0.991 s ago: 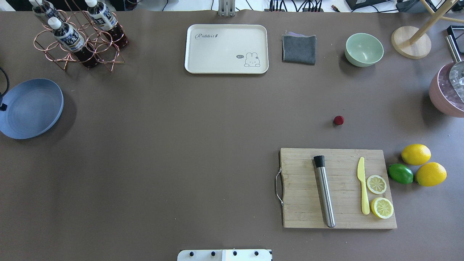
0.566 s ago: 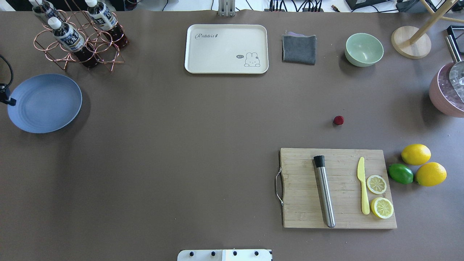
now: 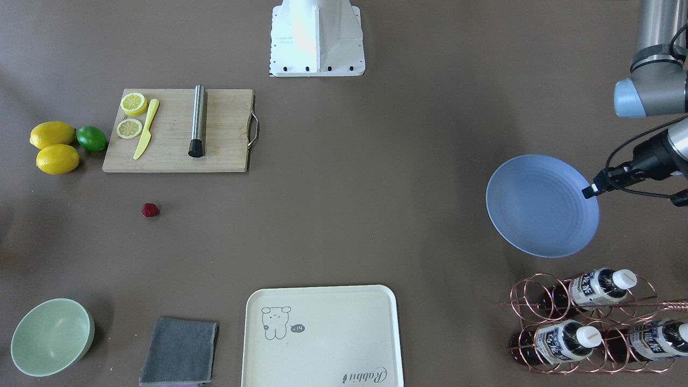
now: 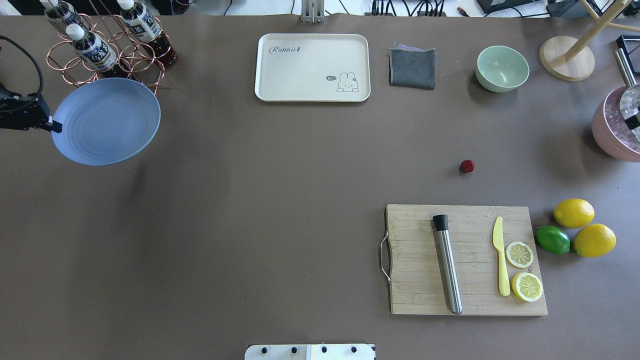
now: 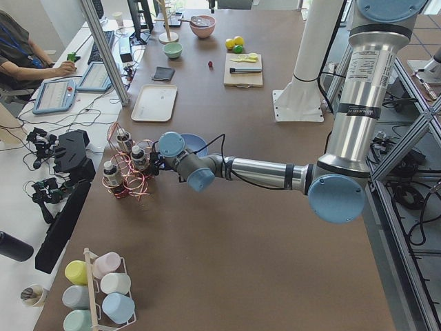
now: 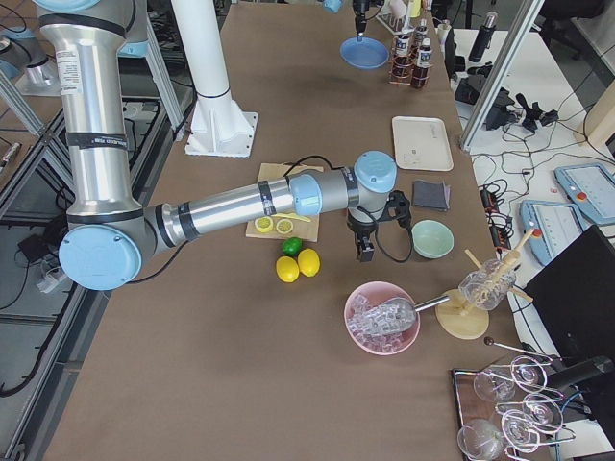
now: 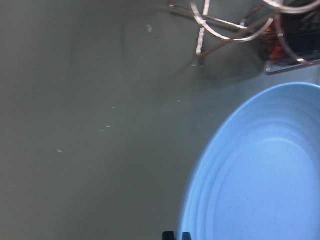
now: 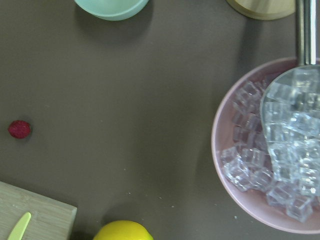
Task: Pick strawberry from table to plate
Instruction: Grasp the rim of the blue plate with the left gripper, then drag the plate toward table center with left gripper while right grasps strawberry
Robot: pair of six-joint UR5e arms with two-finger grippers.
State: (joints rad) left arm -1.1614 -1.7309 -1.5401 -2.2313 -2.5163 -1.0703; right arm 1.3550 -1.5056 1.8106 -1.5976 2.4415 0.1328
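The strawberry lies alone on the brown table, just beyond the cutting board; it also shows as the strawberry and the strawberry. My left gripper is shut on the rim of the blue plate, holding it tilted above the table beside the bottle rack. In the left wrist view the plate fills the lower right. My right gripper hangs over the table near the pink bowl; it is open.
A wooden cutting board carries a steel muddler, a yellow knife and lemon slices. Lemons and a lime lie to its right. A cream tray, grey cloth, green bowl, ice bowl and copper bottle rack line the edges.
The left gripper has carried the blue plate rightwards and farther from the robot, up beside the bottle rack. The strawberry has not moved.
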